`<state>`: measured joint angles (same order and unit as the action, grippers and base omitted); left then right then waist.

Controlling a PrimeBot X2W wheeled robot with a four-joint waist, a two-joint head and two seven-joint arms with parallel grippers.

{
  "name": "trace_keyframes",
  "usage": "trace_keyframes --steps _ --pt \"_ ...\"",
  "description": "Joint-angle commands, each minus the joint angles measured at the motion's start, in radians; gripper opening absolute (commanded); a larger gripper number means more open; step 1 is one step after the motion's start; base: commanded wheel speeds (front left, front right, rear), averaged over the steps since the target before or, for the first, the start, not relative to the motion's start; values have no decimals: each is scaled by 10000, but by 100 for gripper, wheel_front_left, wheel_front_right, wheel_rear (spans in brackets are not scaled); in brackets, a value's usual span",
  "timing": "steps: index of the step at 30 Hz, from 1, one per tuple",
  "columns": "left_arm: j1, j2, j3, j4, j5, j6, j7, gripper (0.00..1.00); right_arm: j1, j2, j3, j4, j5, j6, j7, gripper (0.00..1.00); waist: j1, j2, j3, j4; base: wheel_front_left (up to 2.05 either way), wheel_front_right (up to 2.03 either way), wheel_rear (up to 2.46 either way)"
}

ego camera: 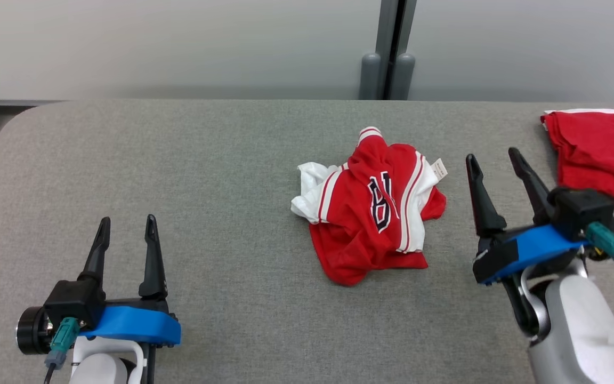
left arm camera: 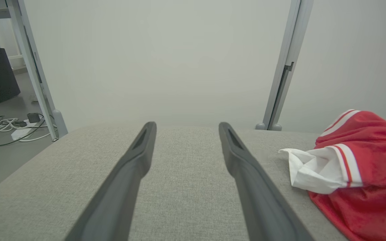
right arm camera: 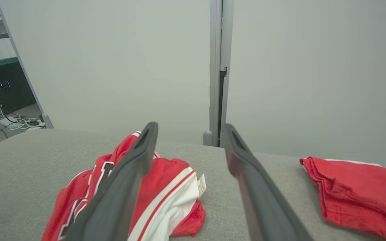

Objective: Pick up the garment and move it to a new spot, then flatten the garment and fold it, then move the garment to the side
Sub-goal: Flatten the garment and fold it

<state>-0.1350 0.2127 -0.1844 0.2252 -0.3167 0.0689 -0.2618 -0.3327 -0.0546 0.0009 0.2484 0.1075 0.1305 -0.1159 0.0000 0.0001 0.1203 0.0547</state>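
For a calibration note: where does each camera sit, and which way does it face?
Head view: on the head, looking forward and down at the table and crumpled jersey; left gripper and right gripper show, both open.
Left wrist view: on the left wrist, looking along its own fingers across the table; jersey at right.
Right wrist view: on the right wrist, along its own fingers; jersey lower left, folded red cloth at right.
Shared: all three show the jersey; head and right wrist views share the folded red cloth.

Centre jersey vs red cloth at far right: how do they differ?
The jersey lies crumpled in a heap; the red cloth is folded flat. The jersey has white stripes and a dark number; the red cloth is nearly plain red. Both lie on the grey table.
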Motion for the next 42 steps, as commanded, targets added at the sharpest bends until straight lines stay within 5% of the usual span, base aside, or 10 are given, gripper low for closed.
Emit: trace_keyframes --steps 1,20,34,35,36,37,42 --pt "-228 -82 -47 54 68 -75 -46 100 -593 -171 83 250 -100 5 99 100 0 -1 266 256 0 0 0" --pt "-1398 -1055 19 404 500 -710 -44 100 -4078 -1488 487 5215 -467 4 683 100 0 -1 2003 1915 0 0 0" --pt "-1500 -1397 302 698 866 -1021 -46 100 -4094 -1344 716 8429 -949 4 756 100 0 -1 1943 2020 0 0 0" --pt "-1488 -1408 306 718 888 -1046 -46 100 -4091 -1280 793 8595 -944 5 850 85 0 -1 1912 1990 0 0 0" --pt "-1475 -1421 312 738 899 -1060 -44 100 -4092 -1197 877 8742 -905 8 910 31 0 -1 1883 1955 0 0 0" --pt "-1470 -1433 307 758 930 -1091 -46 100 -4112 -1144 924 8810 -837 15 849 0 0 -1 1865 1924 0 0 0" --pt "-1438 -1480 401 819 1024 -1175 -46 100 -4493 -1128 1050 8857 -623 5 141 0 0 -1 1688 1680 0 0 0"
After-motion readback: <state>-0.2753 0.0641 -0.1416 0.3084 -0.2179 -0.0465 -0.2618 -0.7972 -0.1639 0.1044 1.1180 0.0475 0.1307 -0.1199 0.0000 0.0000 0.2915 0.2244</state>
